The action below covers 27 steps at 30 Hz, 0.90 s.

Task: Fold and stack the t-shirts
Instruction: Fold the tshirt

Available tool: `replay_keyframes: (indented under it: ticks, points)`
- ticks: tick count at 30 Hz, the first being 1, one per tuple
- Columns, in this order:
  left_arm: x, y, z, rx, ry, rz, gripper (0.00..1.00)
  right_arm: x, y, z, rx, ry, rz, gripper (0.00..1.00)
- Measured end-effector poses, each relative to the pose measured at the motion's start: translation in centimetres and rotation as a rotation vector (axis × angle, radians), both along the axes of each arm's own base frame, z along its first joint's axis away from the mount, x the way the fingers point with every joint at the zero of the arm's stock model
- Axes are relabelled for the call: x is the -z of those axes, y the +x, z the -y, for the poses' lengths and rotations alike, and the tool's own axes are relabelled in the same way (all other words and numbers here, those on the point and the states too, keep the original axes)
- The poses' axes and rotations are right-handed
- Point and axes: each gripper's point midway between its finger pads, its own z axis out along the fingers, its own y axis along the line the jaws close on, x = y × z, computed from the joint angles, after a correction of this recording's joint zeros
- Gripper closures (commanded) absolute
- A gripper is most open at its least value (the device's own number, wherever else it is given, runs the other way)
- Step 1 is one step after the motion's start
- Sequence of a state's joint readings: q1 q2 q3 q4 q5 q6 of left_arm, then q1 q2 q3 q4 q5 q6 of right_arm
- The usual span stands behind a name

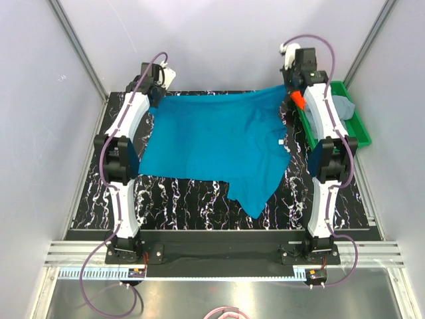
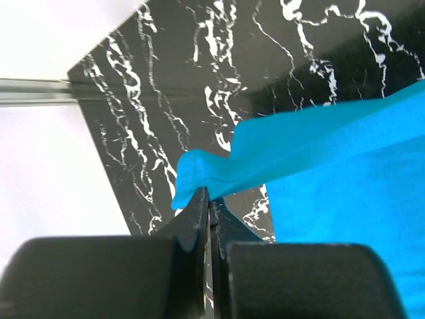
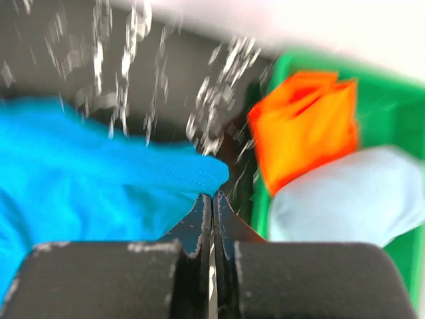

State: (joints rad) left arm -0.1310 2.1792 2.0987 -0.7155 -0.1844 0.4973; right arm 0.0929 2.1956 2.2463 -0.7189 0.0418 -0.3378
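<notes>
Teal-blue t-shirt (image 1: 212, 143) lies spread at frame centre on the marbled tabletop (image 1: 179, 199). Its upper corners are clamped by the left hand (image 2: 207, 199) and the right hand (image 3: 212, 199). At upper right, the green tray (image 1: 362, 129) holds the orange-red t-shirt (image 3: 302, 126) and the grey-blue t-shirt (image 3: 345, 199).

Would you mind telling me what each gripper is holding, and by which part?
Both hold the teal-blue t-shirt: the left gripper pinches its bunched far-left corner, the right gripper pinches its stitched far-right edge, next to the green tray.
</notes>
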Motion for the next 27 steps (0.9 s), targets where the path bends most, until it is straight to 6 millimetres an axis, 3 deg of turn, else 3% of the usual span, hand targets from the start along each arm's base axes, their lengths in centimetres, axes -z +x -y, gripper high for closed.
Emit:
replay_keyframes:
  ticks: [4,8,14,17,19,21,24,27]
  points:
    - [-3.5,-0.4,0.0,-0.005,-0.013,0.075,1.00,-5.8,1.0,0.4,0.028,0.036,0.142,1.00]
    - [-11.1,-2.2,0.0,-0.002,-0.036,0.217,1.00,-9.7,-1.0,0.9,0.044,0.054,0.200,1.00]
    - [-23.6,-10.2,-0.2,0.031,-0.085,0.461,1.00,-16.3,-8.3,1.5,0.040,0.059,0.285,1.00]
    - [-27.7,-14.6,-0.3,0.050,-0.113,0.551,1.00,-20.0,-12.9,1.8,0.036,0.064,0.354,1.00]
    - [-29.8,-17.8,0.0,0.079,-0.139,0.598,0.99,-23.1,-16.4,2.1,0.035,0.071,0.419,1.00]
    - [-30.4,-20.5,0.6,0.112,-0.159,0.612,1.00,-26.2,-19.9,2.4,0.037,0.081,0.494,1.00]
    - [-30.5,-24.7,1.4,0.166,-0.181,0.617,1.00,-30.2,-25.5,3.0,0.042,0.094,0.612,1.00]
    - [-30.3,-27.9,1.2,0.190,-0.182,0.617,1.00,-32.8,-30.7,3.8,0.062,0.094,0.702,1.00]
